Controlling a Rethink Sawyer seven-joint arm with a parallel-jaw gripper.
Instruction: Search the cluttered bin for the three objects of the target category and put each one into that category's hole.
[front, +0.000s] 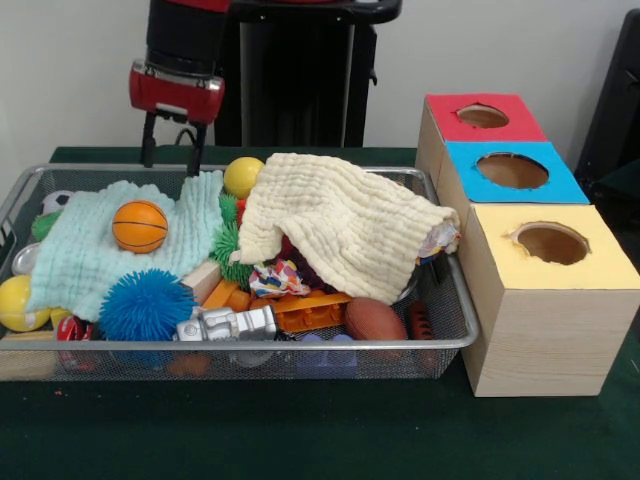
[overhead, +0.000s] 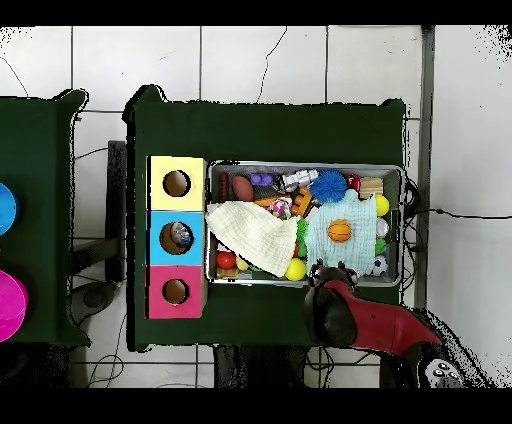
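Note:
A wire mesh bin (front: 300, 345) holds a jumble of toys. An orange basketball (front: 140, 226) rests on a mint cloth (front: 90, 260). A yellow ball (front: 243, 176) sits at the far rim beside a cream cloth (front: 340, 220) that hides the toys under it. Near the front lie a blue spiky ball (front: 147, 305), a silver robot toy (front: 228, 323) and a brown football (front: 376, 320). My gripper (front: 172, 158) hangs open above the bin's far edge, left of the yellow ball, holding nothing. In the overhead view the gripper (overhead: 322, 272) is at the bin's lower rim, below the basketball (overhead: 340, 231).
Three wooden boxes stand in a row right of the bin, each with a round hole: red top (front: 445, 115), blue top (front: 465, 170), yellow top (front: 500, 260). Something lies inside the blue box's hole (overhead: 180, 236). A second yellow ball (front: 15, 300) sits at the bin's left end.

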